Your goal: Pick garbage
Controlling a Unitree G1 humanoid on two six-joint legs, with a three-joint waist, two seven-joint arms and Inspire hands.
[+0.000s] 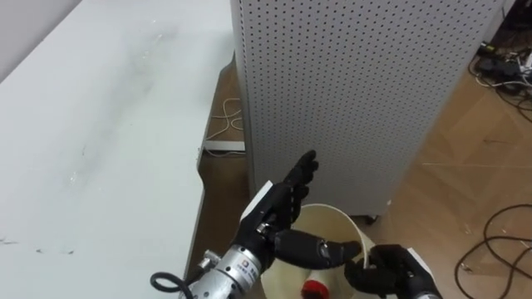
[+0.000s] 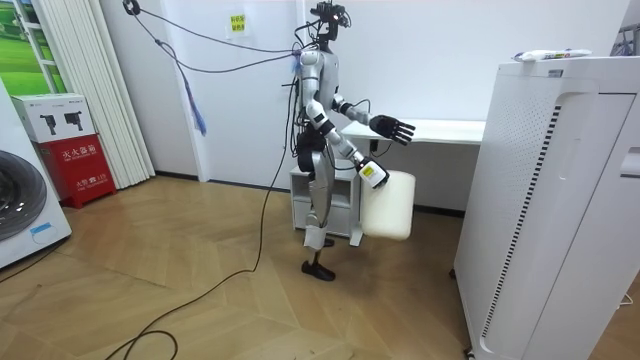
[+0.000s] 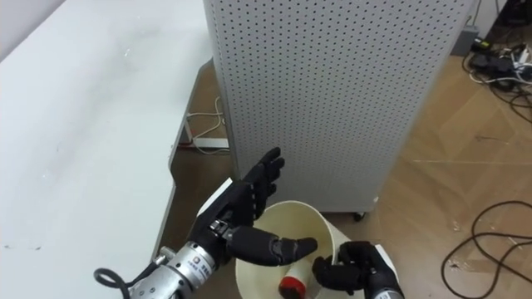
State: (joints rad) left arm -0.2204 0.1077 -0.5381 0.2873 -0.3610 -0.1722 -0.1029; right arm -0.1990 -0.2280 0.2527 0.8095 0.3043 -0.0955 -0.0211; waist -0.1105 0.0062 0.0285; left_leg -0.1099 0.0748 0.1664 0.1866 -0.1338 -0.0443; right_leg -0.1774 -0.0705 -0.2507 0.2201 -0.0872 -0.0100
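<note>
Left eye view: a white flat-topped table (image 1: 100, 124) fills the left of the frame. A tall pale grey cabinet with perforated metal sides (image 1: 349, 83) stands in the upper centre on a light wooden floor (image 1: 474, 166). Dark loose cables (image 1: 499, 241) lie at the right edge. At the lower centre the left hand (image 1: 287, 203) is held in the air above a cream round plastic bin (image 1: 339, 224), fingers straight and pointing up the frame, thumb stretched across the bin's mouth, holding nothing. At the lower right the right hand (image 1: 391, 270) has its fingers curled round the bin's rim. A small red object (image 1: 313, 288), the garbage, lies inside the bin at the bottom edge of the frame, only partly seen.

Room view: the robot stands upright on the wooden floor in the upper centre, facing the room view's right, with the table (image 2: 440, 130) just behind it and the cabinet (image 2: 540, 200) at the right. Its left hand (image 2: 392, 128) reaches forward with the fingers spread. The bin (image 2: 392, 205) hangs below the right hand (image 2: 375, 175), which is at its upper edge. A white front-loading washing machine (image 2: 25, 205) and a red cardboard box (image 2: 78, 165) stand at the far left.

Right eye view: the left hand (image 3: 245, 203) has its fingers extended over the bin (image 3: 291, 218), the right hand (image 3: 353, 266) is clamped on the rim, and the red object (image 3: 291, 286) lies in the bin.
</note>
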